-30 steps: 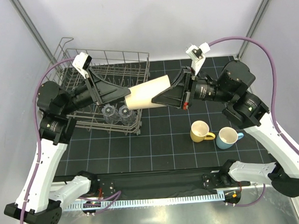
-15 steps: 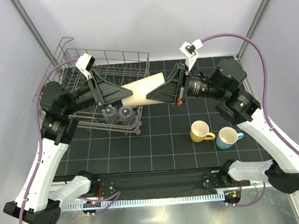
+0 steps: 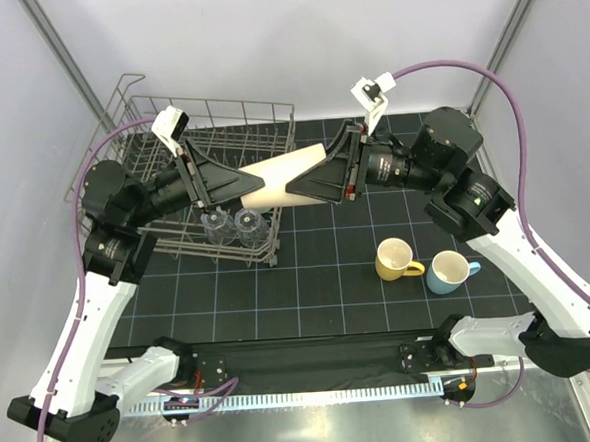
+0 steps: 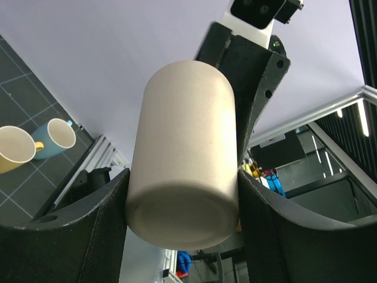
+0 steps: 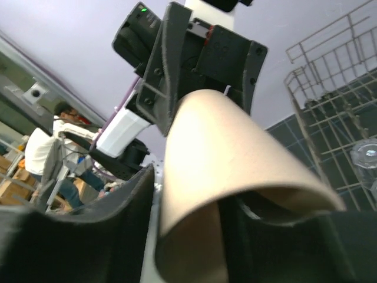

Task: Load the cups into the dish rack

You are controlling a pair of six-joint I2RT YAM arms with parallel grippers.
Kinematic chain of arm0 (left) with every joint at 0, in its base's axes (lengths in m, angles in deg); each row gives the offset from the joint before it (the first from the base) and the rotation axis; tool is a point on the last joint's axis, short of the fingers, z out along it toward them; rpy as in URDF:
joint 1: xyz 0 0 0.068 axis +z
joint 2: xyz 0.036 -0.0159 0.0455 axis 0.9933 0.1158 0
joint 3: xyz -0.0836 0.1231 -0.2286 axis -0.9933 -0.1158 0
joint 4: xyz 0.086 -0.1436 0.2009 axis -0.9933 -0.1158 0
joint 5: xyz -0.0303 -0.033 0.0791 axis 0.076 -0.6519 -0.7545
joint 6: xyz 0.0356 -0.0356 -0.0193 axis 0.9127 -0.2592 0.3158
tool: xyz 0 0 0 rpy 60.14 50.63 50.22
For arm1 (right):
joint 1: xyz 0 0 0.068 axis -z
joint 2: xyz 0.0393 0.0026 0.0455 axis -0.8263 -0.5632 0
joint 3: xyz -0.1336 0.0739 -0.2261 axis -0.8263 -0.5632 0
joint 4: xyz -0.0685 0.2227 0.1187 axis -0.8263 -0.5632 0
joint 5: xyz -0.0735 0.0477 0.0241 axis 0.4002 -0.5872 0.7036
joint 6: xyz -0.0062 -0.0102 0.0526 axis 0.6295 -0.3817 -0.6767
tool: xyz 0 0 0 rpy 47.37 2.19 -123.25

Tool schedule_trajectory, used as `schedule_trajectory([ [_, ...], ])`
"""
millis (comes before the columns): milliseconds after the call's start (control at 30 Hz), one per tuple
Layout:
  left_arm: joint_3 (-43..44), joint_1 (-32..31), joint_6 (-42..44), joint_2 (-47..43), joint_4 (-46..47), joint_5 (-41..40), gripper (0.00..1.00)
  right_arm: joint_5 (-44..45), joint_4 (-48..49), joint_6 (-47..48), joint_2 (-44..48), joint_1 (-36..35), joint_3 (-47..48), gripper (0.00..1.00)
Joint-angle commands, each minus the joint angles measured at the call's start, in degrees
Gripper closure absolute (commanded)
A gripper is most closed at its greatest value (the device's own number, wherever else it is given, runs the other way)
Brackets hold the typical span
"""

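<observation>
Bridging left end effector (image 3: 247,187) and right end effector (image 3: 300,189), the left clenched, the right opening, hangs a matte cylindrical tan cup (image 3: 288,168).

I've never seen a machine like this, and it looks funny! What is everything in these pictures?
These are two robot arms with pincher hands. One picture looks down from above. The other two come from small cameras on each wrist. The left gripper holds a tan cup in the air, and the right gripper, at its other end, is opening to let go. On the left is a wire dish rack with two clear tumblers inside. On the black mat stand a yellow-handled mug and a blue mug.
</observation>
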Motion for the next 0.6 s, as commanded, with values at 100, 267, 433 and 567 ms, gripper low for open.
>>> schedule_trajectory([
  [100, 4.1, -0.2, 7.7, 1.1, -8.4, -2.1, 1.0, 6.6, -11.2, 6.3, -2.0, 1.4, 4.2, 0.31],
  [267, 11.9, 1.4, 21.1, 4.5, -33.0, -14.2, 1.0, 14.0, -22.6, 10.3, -1.4, 2.7, 4.7, 0.22],
  [433, 20.4, 4.4, 25.9, 7.4, -50.1, -30.9, 1.0, 24.0, -32.0, 14.4, 0.0, 4.2, 4.4, 0.22],
  [567, 28.4, 6.3, 26.1, 11.1, -65.1, -46.9, 1.0, 27.4, -35.4, 16.6, 1.8, 5.3, 3.0, 0.22],
])
